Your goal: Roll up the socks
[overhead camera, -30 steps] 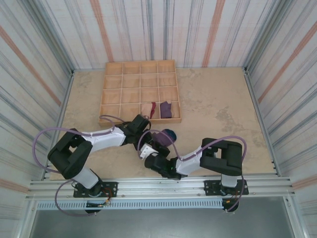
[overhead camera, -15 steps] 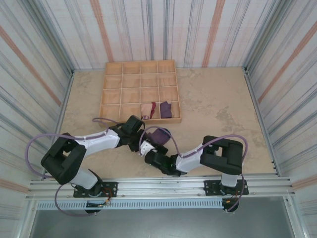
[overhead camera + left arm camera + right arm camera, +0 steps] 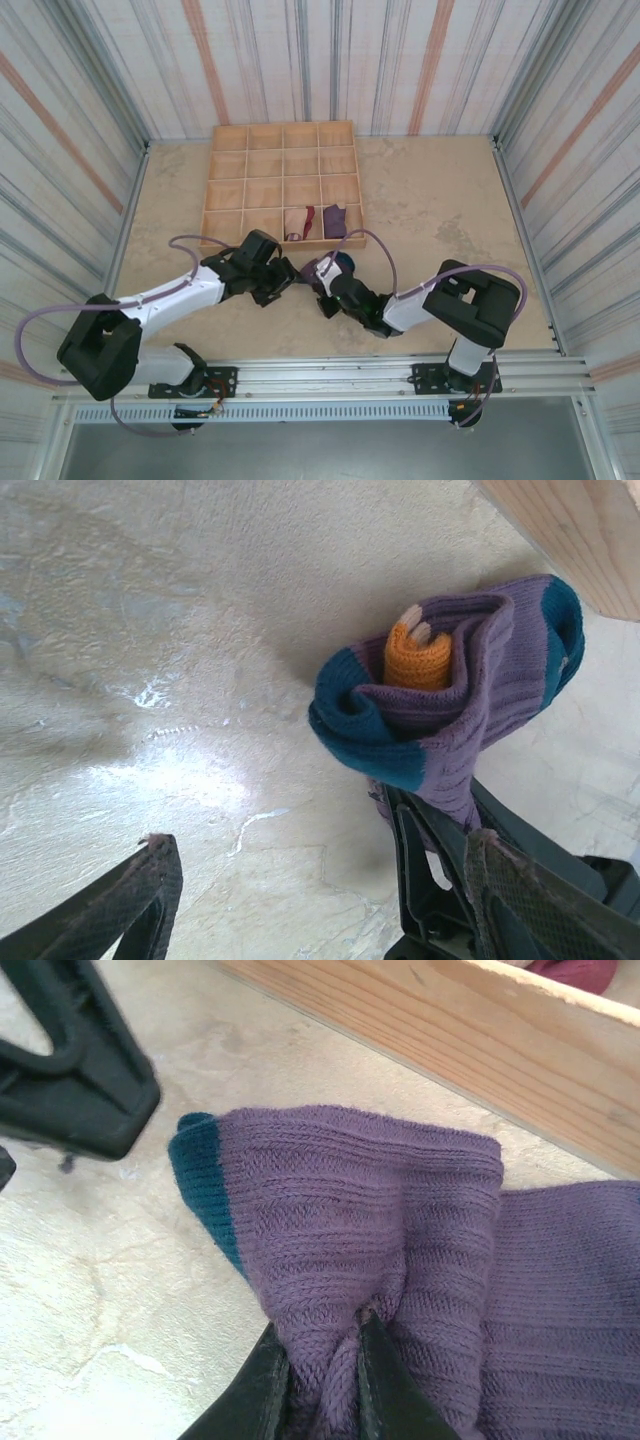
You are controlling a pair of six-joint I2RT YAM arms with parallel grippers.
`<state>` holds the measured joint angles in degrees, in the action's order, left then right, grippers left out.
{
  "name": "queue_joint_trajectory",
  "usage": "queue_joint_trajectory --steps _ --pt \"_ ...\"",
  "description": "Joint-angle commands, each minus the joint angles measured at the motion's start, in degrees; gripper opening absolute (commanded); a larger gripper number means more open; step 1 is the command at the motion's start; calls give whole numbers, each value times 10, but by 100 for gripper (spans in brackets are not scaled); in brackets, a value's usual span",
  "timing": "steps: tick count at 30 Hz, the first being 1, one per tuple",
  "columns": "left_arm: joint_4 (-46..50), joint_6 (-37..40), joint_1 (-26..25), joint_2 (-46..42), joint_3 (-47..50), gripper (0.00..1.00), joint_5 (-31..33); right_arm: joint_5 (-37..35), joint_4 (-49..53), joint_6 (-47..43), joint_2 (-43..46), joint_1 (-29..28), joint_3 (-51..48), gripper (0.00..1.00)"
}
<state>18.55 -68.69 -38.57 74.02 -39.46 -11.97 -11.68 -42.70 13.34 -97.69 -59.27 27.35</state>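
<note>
We see the left tool (image 3: 318, 885) spread wide over the bench (image 3: 150, 630), holding nothing. Just right of it, the right tool (image 3: 322, 1365) pinches the rolled purple sock (image 3: 470, 700), orange showing inside, beside the wooden tray (image 3: 450, 1040).

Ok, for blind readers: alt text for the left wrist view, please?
A rolled purple sock, teal toe outside and orange cuff tucked inside, is pinched from below by the right gripper against a pale table; the left gripper has its jaws open.
</note>
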Motion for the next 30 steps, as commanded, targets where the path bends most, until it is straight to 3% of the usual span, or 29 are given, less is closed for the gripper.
queue_joint_trajectory --steps 1,3,7,11,18,30 --pt "26 13 4 -19 2 76 14 120 62 70 -12 37 -42 0" --pt "31 16 4 -21 -1 76 19 176 45 95 1 72 -58 0" --pt "18 16 2 -14 -1 74 22 390 30 182 -19 192 -52 0" --pt "-3 20 -6 -3 -4 73 35 503 -11 256 -80 253 -46 0" --pt "-56 28 -22 41 -20 73 46 567 -170 388 -163 327 -99 0" --pt "-172 44 -66 178 -102 71 63 521 -97 451 -163 334 -117 0"
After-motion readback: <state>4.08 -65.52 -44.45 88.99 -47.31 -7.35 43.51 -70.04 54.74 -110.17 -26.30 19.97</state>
